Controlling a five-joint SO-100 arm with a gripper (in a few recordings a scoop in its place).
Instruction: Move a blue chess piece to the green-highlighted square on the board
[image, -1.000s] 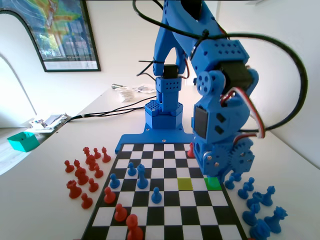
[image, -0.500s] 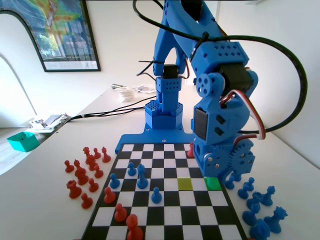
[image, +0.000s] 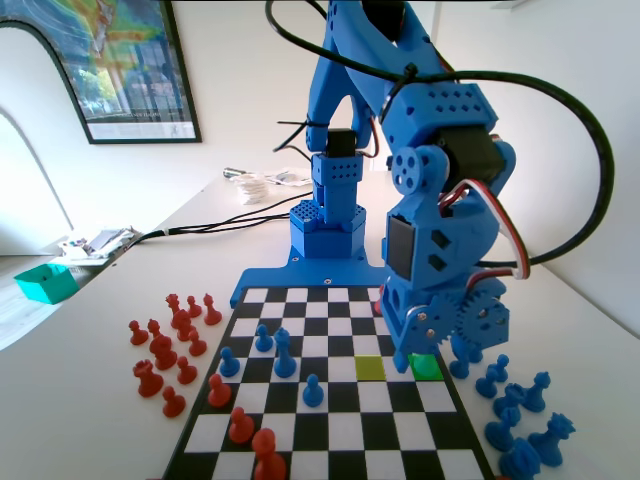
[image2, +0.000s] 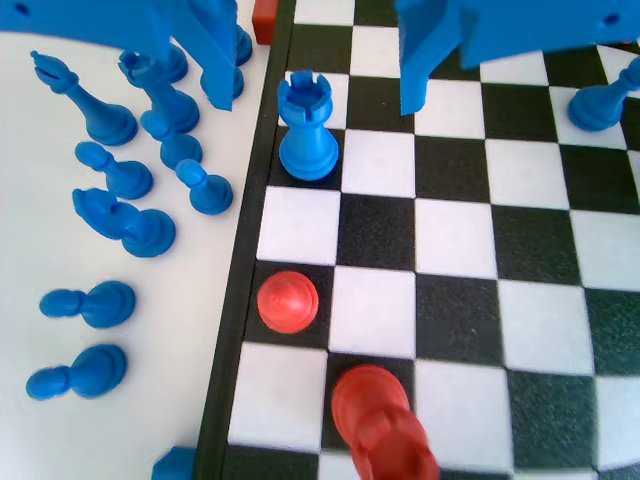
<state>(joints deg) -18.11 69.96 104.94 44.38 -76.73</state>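
Note:
In the wrist view a blue chess piece (image2: 308, 135) with a notched, rook-like top stands upright on a square in the board's (image2: 455, 320) left edge column. My gripper (image2: 318, 104) is open, one jaw on each side of the piece, and neither jaw touches it. The fixed view shows the gripper (image: 414, 362) low over the green-highlighted square (image: 428, 368) in the right edge column. A jaw tip shows just left of the square, and the piece is partly hidden behind the gripper.
Loose blue pieces (image2: 130, 180) lie on the table beside the board, right of it in the fixed view (image: 520, 410). A red pawn (image2: 288, 300) and a larger red piece (image2: 380, 420) stand near the rook-like piece. A yellow-green square (image: 370, 368) is in the same row as the green one, with one square between them.
The gripper has sunk and opened, and a jaw tip now shows just left of the green square.

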